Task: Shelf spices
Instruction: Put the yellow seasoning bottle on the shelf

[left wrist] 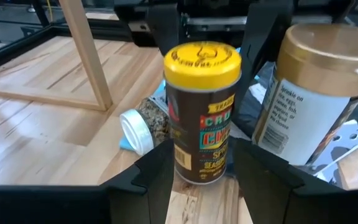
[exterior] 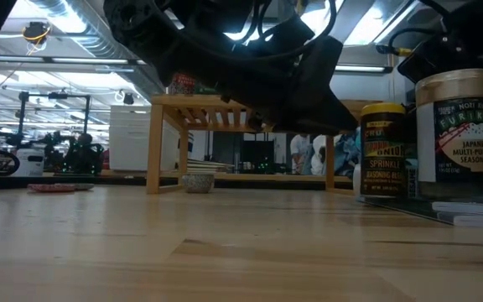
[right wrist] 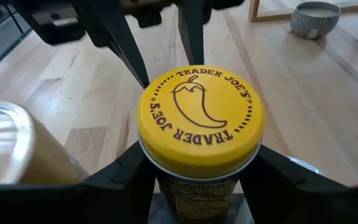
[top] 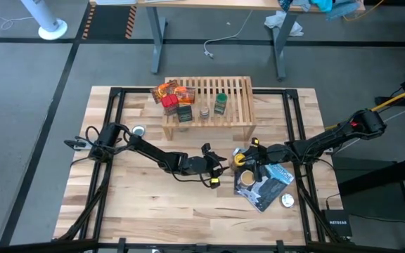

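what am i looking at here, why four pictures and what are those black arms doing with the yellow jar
It's one moment seen by four cameras: one overhead, one at table height, one on each arm's wrist. Two robot arms work at a wooden table and are meant to put spices on the slatted shelf, which already carries a few. Both grippers meet at the yellow-capped jar: the left gripper has its fingers part open just short of the jar, while the right gripper straddles it just under the cap. A tan-capped jar stands beside it, and another jar lies tipped over.
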